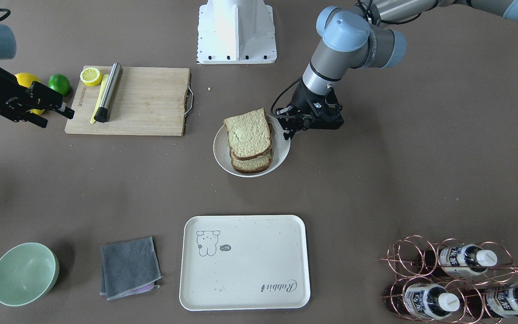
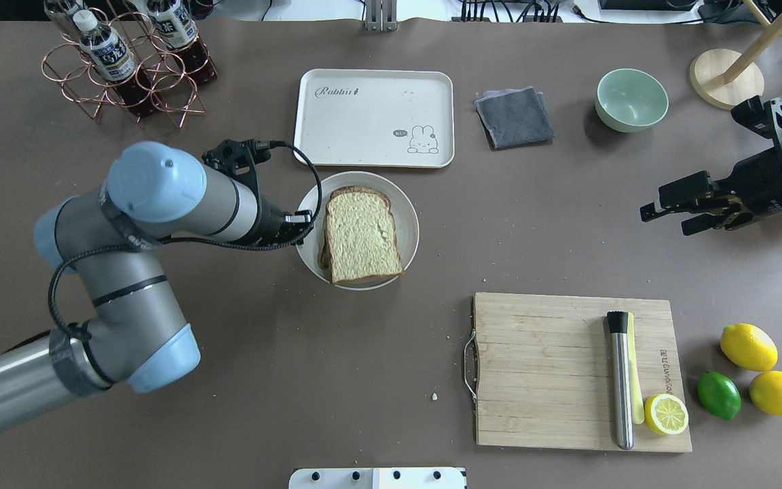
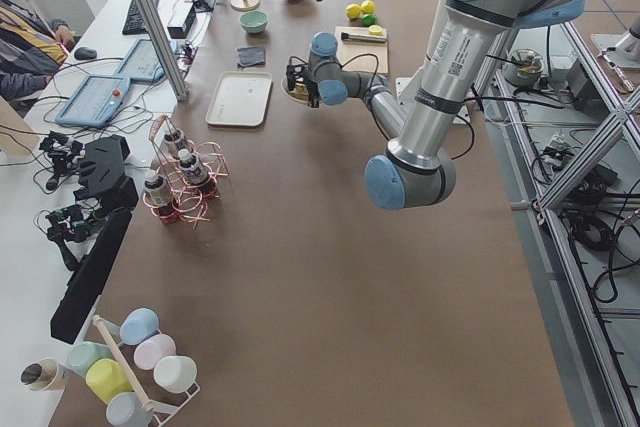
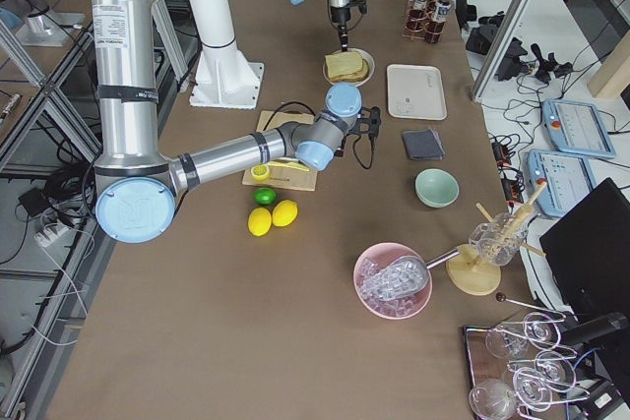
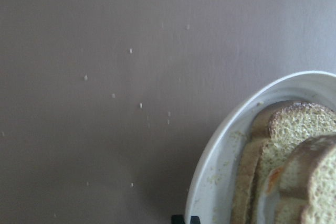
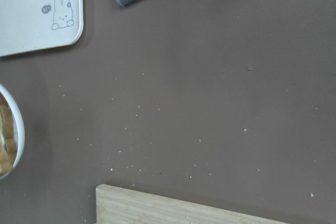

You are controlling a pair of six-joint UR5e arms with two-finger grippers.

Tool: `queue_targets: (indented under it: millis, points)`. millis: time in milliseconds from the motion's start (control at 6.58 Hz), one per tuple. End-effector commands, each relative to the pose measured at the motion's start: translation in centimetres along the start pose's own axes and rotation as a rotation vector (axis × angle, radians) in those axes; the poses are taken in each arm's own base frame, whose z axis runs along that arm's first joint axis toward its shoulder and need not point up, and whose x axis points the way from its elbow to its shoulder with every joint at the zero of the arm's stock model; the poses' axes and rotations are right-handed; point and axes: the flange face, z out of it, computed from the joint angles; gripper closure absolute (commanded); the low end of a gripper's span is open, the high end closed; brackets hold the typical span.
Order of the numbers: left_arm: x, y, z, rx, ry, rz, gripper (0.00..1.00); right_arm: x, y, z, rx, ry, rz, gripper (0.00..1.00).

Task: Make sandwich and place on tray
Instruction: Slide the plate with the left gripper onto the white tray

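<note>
Here the sandwich point(image 2: 362, 236) sits on the plate point(image 2: 409, 224).

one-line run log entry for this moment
sandwich stacked on plate | left gripper at plate rim, jaws closed | right gripper open, away from plate | tray no sandwich yet

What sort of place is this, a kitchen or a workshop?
Most likely a robotics lab dressed up as a kitchen. Two industrial robot arms stand at a table holding a sandwich on a plate and a cutting board, with control tablets beside it.
</note>
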Motion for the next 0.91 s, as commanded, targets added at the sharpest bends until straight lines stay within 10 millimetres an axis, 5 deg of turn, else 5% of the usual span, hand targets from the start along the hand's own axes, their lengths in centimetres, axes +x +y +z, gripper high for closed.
queue_targets:
  millis: [0,152,456,608,760]
  points:
    - [1.6,-12.7,3.8,0.034,-0.031,-0.042,1.0,-0.3,0.1,-1.1,0.004,-0.013,-0.003,0.01]
    - [1.5,-16.7,6.8,0.057,-0.019,-0.048,1.0,-0.4,0.2,-1.0,0.003,-0.014,-0.003,0.01]
    - [3.5,-19.1,8.8,0.068,-0.031,-0.064,1.0,-0.8,0.3,-1.2,0.005,-0.019,-0.011,0.01]
    - [1.8,-20.6,9.2,0.09,-0.02,-0.059,0.41,-0.8,0.3,-1.0,0.006,-0.016,-0.011,0.01]
    - [2.6,-20.9,8.7,0.092,-0.007,-0.054,0.02,-0.5,0.4,-0.7,0.006,-0.008,-0.006,0.01]
